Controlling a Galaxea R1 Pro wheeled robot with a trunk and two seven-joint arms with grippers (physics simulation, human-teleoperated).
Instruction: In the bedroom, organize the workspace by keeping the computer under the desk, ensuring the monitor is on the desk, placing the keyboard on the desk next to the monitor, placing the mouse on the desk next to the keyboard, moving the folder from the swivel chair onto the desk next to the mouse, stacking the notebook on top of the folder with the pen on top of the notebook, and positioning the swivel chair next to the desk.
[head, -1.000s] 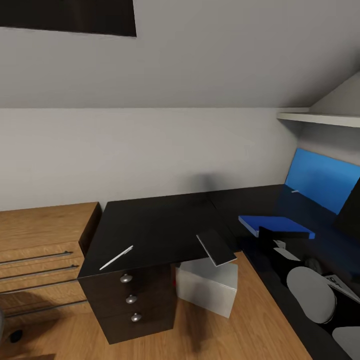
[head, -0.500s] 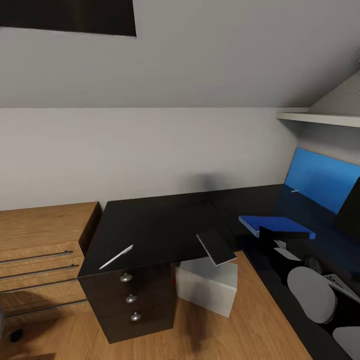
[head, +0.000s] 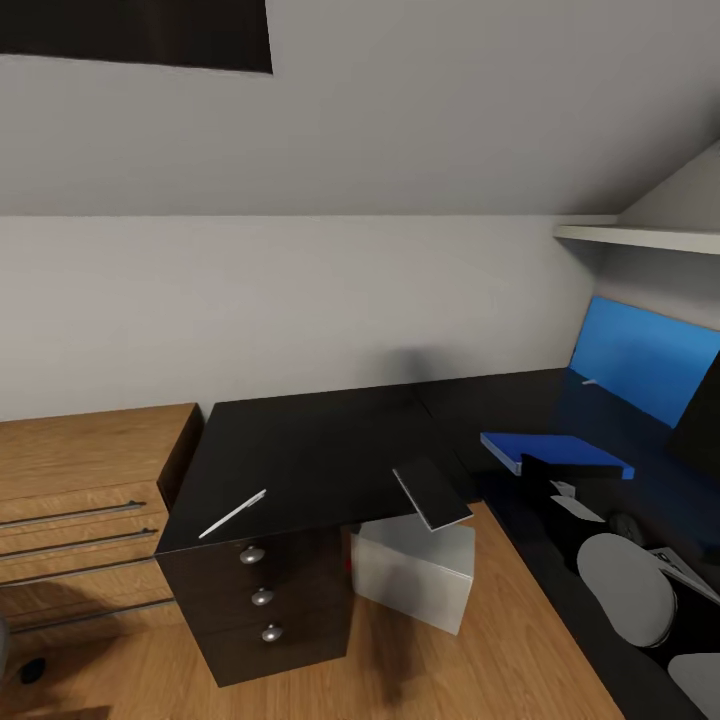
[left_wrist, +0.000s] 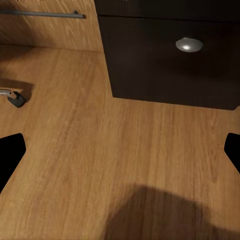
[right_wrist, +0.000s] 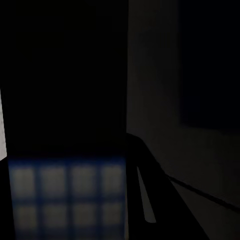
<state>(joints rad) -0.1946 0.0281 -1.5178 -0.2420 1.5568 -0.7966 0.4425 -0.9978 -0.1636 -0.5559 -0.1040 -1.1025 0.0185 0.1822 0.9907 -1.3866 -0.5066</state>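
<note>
The notebook (head: 432, 494) overhangs the table (head: 300, 450) edge at 6 o'clock, above the computer (head: 415, 570), and a nudge could tip it; finger spread I cannot tell.

A: We see any readable text, labels, numbers?

B: None. We get small dark marks on a white plate of the robot arm (head: 683, 567) at the head view's lower right, too small to read.

A: Anywhere else?

B: We find nothing.
</note>
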